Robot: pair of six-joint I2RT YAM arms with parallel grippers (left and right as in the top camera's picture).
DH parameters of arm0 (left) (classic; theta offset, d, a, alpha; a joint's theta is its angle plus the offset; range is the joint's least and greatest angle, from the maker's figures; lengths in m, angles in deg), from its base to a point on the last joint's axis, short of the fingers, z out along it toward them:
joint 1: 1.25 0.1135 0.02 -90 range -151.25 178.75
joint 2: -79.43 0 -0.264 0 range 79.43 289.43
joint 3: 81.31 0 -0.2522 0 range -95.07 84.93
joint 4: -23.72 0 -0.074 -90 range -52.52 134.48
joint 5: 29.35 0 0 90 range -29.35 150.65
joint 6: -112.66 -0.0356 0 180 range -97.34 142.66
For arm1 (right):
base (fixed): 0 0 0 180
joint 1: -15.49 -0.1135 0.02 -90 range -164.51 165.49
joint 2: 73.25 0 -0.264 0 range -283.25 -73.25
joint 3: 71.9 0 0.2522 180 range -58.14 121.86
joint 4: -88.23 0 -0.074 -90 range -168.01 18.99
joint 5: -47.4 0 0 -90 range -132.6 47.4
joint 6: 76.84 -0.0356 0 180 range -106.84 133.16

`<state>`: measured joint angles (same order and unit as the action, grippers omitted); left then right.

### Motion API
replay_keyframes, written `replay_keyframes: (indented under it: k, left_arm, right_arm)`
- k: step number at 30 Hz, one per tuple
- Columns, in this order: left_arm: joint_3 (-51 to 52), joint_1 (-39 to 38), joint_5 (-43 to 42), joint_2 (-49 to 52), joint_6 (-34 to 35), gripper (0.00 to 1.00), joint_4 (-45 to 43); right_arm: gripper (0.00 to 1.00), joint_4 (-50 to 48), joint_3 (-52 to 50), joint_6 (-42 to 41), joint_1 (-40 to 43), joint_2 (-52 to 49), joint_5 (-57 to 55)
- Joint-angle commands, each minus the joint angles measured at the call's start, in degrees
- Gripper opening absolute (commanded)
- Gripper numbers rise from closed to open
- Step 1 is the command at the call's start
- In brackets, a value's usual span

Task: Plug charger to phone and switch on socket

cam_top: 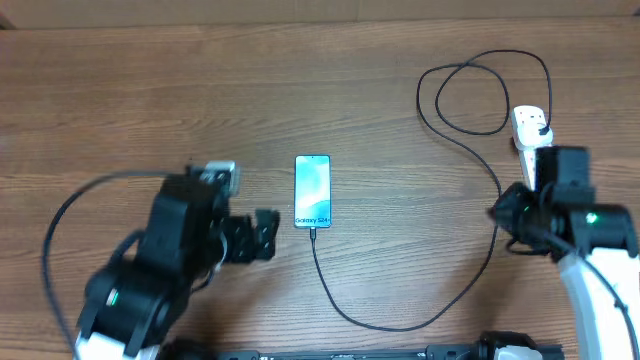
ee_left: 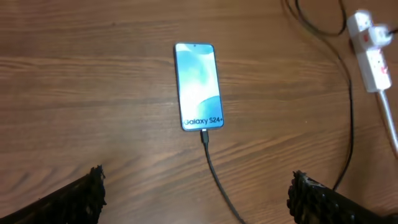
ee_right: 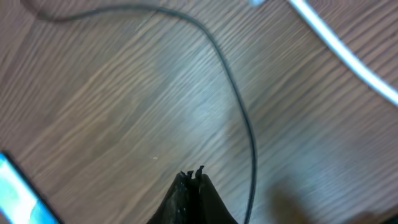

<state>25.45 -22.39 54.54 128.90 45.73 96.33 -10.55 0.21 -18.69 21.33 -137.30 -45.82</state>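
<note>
**Charger tip at the phone, both arms standing off**

Nearest your edge of the worktop (cam_top: 150,80), the left gripper (cam_top: 270,236) has its fingers spread wide and empty, pointing at the phone (cam_top: 312,190). Over on the right side, your right gripper (ee_right: 193,177) is pinched closed, holding nothing, above the charger (ee_left: 212,163) where the thin black cable climbs away from the near edge. The phone lies face up mid-worktop, the cable's tip meeting its near short edge. Toward the far right corner, the cable loops beside the white socket (cam_top: 530,127), which is partly hidden by the right arm; you cannot tell its switch position.
</note>
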Motion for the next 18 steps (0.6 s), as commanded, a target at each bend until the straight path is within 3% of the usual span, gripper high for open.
replay_keyframes:
  k: [1,8,18]
  left_arm:
    - [1.25,-0.31,4.11,-9.81,5.38,1.0,1.73]
    - [1.25,-0.31,8.13,-16.39,5.27,0.99,3.8]
    - [1.25,-0.31,8.04,-16.22,5.27,1.0,3.98]
  right_arm:
    - [0.04,-4.15,4.46,7.98,9.53,-6.43,7.15]
    - [0.04,-4.24,19.02,7.93,19.37,-26.03,14.99]
    - [0.04,0.68,43.67,7.87,19.78,-45.79,14.38]
